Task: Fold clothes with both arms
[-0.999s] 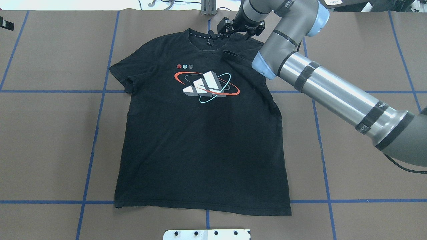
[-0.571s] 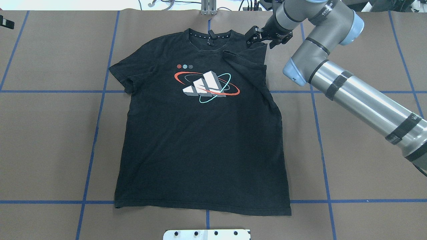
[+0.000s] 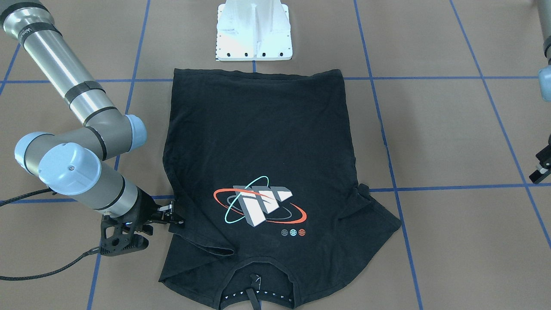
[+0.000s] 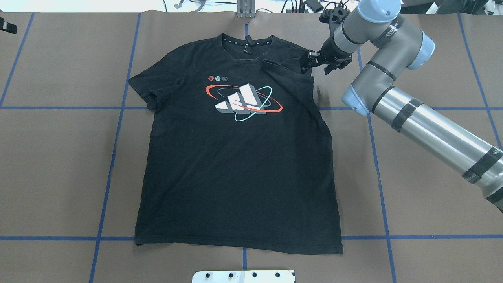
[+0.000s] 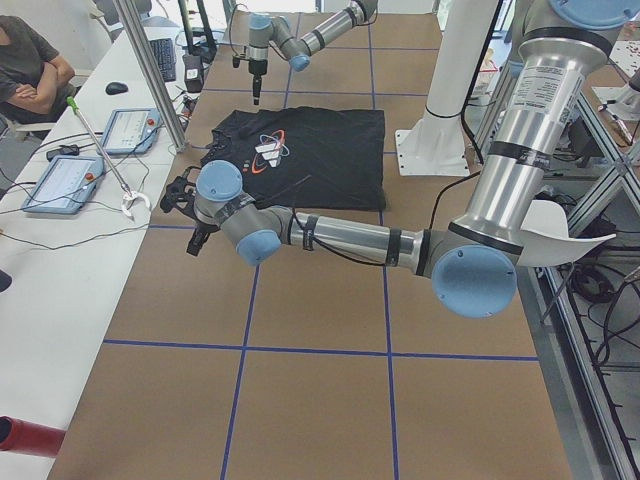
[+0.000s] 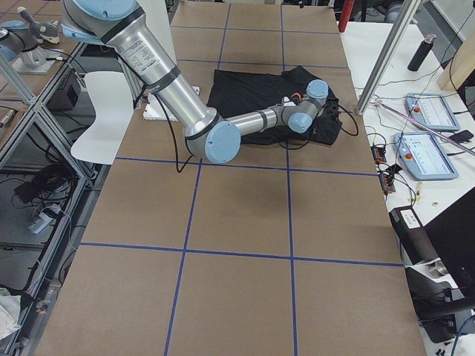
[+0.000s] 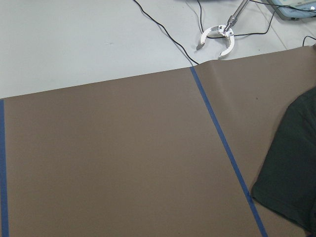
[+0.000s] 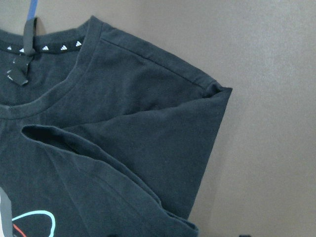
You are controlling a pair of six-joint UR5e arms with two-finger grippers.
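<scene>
At the right shoulder of the black short-sleeved graphic T-shirt (image 4: 235, 177), lying flat on the brown paper-covered counter (image 4: 59, 157), the right hand (image 4: 319, 63) is being held seemingly released; the doubled sleeve edge is best being pinched squarely.

The T-shirt (image 4: 235, 177) lies flat on the table (image 4: 59, 157), hem toward the base plate (image 4: 243, 276). One sleeve (image 4: 289, 74) is folded onto the chest, the right gripper (image 4: 317, 65) just beside it; the left gripper (image 3: 541, 165) is well apart.
</scene>
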